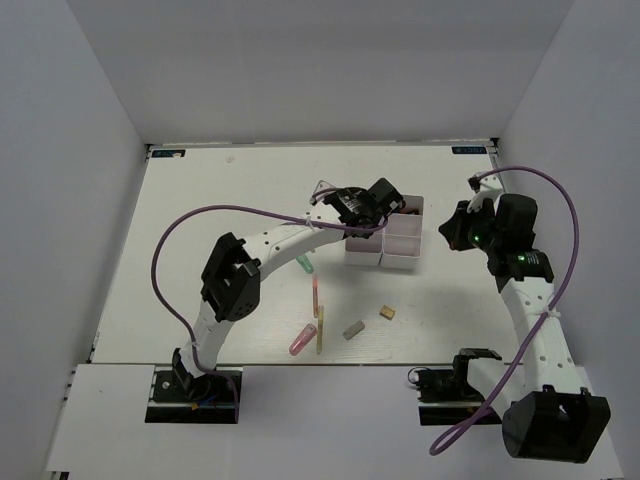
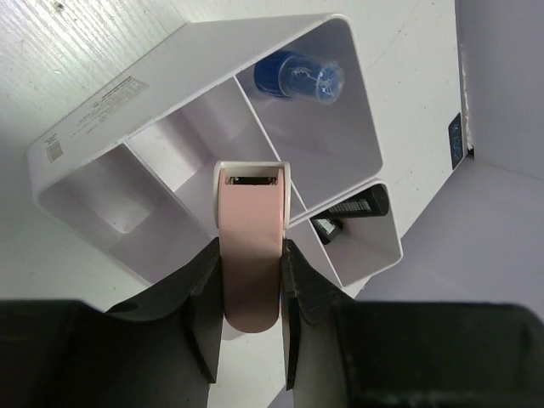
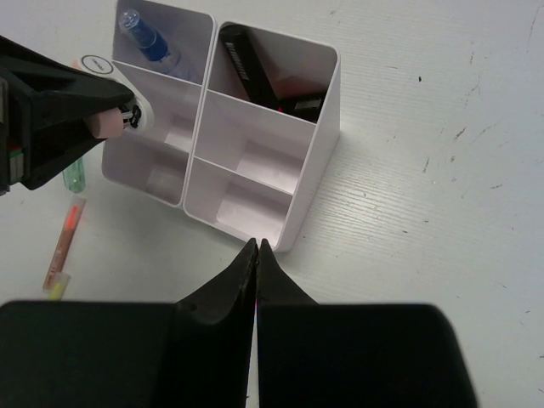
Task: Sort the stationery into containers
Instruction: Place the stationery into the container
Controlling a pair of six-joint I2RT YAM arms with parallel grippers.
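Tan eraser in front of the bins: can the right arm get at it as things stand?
Probably yes. The tan eraser lies in the open on the near side of the bins, nothing between it and the right gripper, which is shut and empty beside the bins.

The white plastic six-compartment bin block (image 2: 195, 59) is showing a clear tube with a blue cap (image 2: 297, 76) and a black marker (image 2: 357, 204). The black left claw (image 2: 249, 259) is pinching a dusty-pink stapler (image 2: 249, 212). A grey block eraser (image 1: 353, 329) and a tan block eraser (image 1: 386, 312) are dotting the white desk (image 1: 220, 200).
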